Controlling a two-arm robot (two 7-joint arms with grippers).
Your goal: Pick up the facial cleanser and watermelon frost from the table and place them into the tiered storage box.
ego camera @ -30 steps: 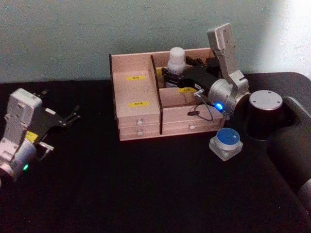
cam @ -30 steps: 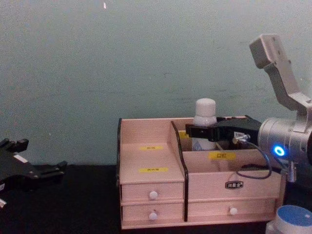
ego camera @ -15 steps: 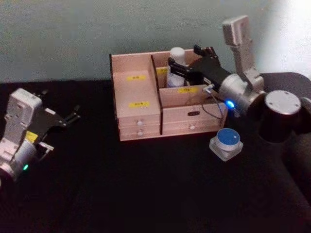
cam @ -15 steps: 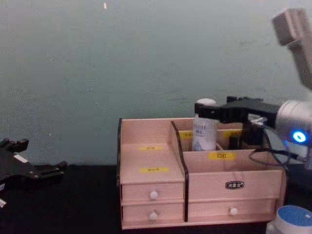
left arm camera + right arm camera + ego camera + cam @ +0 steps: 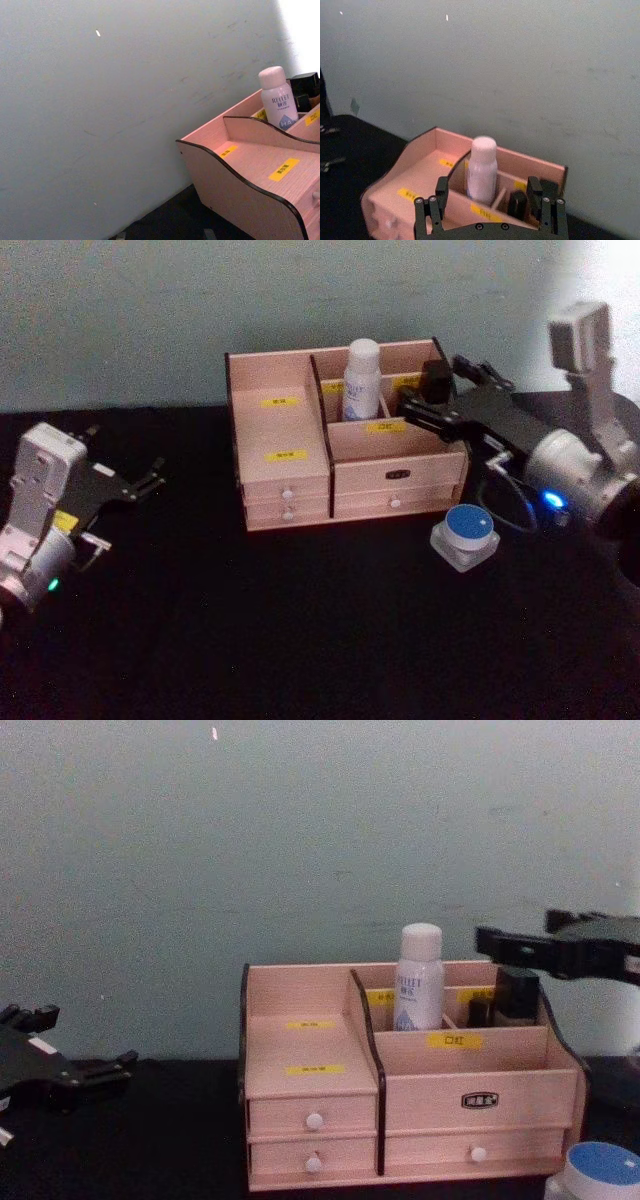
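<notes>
Left of right claw (image 5: 428, 398), facial cleanser (image 5: 362, 380), apart.

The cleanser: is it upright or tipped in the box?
Upright. The cleanser stands cap up in a rear compartment of the box, its sides vertical.

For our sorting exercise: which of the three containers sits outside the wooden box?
The squat blue-lidded jar, on the table; the white bottle and dark bottle stand inside the box.

left bay of tiered storage box (image 5: 300, 1046) open above | rear-right bays: facial cleanser (image 5: 420, 978), dark bottle (image 5: 516, 996) block
</notes>
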